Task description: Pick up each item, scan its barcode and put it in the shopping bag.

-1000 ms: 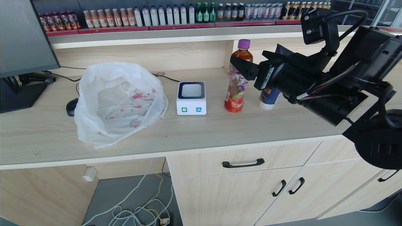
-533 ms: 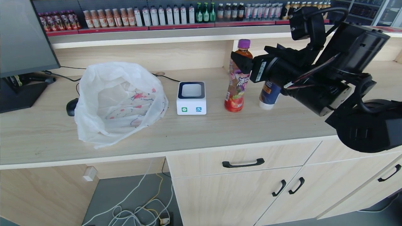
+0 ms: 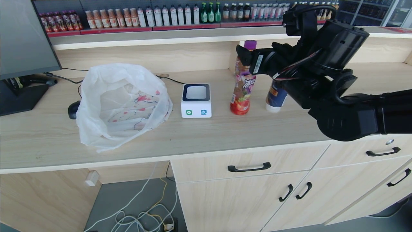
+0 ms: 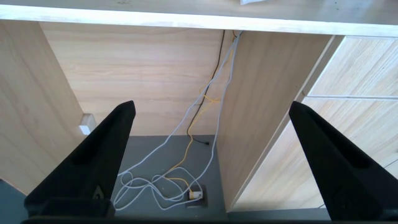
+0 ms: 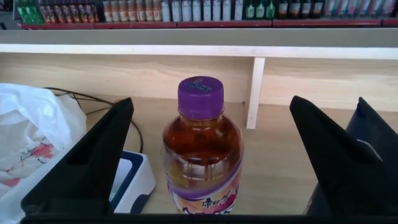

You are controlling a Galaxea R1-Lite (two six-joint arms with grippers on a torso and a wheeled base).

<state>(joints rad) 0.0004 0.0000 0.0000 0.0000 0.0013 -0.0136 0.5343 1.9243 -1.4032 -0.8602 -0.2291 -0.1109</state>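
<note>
A wooden shop counter (image 3: 225,129) has a small white barcode scanner (image 3: 196,100) at its middle, window facing up. Just to the robot's right of the scanner stands a drink bottle (image 3: 243,87) with a purple cap, reddish tea and a bright label. On the far side of the bottle from the scanner stands a blue and white tube (image 3: 276,96). On the scanner's left lies a white shopping bag (image 3: 122,103), its mouth gaping up and toward the robot.

The layout seems meant for one sweep: goods wait to the right of the scanner, pass over it, and drop into the open bag on the left.

The right gripper (image 3: 246,56) is higher than the bottle's cap, right of the scanner and well above it. Its two fingers are spread wide, one on each side of the bottle and not touching it. This looks like lining up for a grasp near the top.

The left gripper (image 4: 211,109) hangs in front of the counter's edge, higher than the scanner, fingers spread and holding nothing. It is likely parked out of the way.

The bottle stands upright, long axis vertical, cap up, label toward the robot. Its barcode cannot be seen.
</note>
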